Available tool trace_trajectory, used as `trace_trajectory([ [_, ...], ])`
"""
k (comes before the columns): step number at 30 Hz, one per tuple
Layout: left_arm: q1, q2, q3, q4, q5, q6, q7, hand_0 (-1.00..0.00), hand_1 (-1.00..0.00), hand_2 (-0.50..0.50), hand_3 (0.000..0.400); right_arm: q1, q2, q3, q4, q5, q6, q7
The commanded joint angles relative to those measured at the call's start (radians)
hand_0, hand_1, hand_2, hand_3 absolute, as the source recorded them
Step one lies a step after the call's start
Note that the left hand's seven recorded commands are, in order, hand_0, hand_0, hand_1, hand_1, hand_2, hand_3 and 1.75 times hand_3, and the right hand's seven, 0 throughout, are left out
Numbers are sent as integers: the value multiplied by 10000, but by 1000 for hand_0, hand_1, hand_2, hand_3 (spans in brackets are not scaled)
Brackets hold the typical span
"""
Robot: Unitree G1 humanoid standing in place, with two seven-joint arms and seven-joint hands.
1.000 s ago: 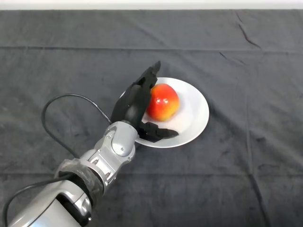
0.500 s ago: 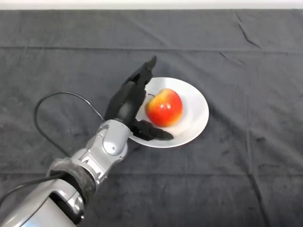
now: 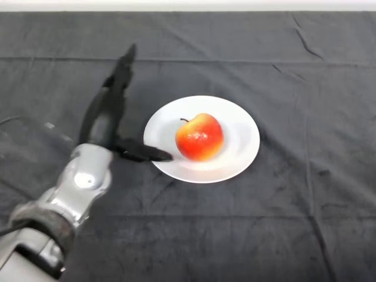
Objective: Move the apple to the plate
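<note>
A red and yellow apple [image 3: 200,136] stands on the white plate [image 3: 241,126], a little left of its middle, stem up. My left hand [image 3: 106,120] is to the left of the plate, clear of the apple. Its fingers [image 3: 120,70] are straight and point away from me. Its thumb [image 3: 144,154] reaches right and lies at the plate's left rim. The hand is open and holds nothing.
The table is covered with a dark creased cloth [image 3: 305,223]. My silver-grey forearm [image 3: 70,194] comes in from the lower left. A pale strip [image 3: 188,4] runs along the table's far edge.
My hand has let go of the apple and drawn back to the left, off the plate. The apple has settled slightly and stays on the plate.
</note>
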Motion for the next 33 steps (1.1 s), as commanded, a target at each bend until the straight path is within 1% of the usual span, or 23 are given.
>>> trace_trajectory([
  [1,641,565,410,-322,-268,-324,103,0,0,0,0,-132,-200,-118,320,-54,-39,-91],
  [7,1531,1229,1136,-1010,-466,-838,214,0,0,0,0,-129,-196,-118,312,-58,-40,-93],
  [12,2412,1825,1805,-1843,-751,-1058,210,0,0,0,0,-126,-191,-117,301,-61,-40,-97],
  [17,3456,2474,2586,-2885,-1185,-1169,144,0,0,0,0,-120,-184,-115,283,-65,-40,-104],
  [21,4465,2902,3276,-3755,-1558,-1314,172,0,0,0,0,-114,-177,-112,265,-68,-39,-112],
  [24,5127,3100,3768,-4171,-1813,-1487,187,0,0,0,0,-109,-172,-110,251,-70,-38,-118],
  [27,5604,3260,4238,-4403,-2101,-1599,115,0,0,0,0,-105,-168,-108,239,-72,-37,-124],
  [33,6153,3407,5148,-4273,-2632,-1828,-133,0,0,0,0,-98,-161,-105,219,-75,-35,-134],
])
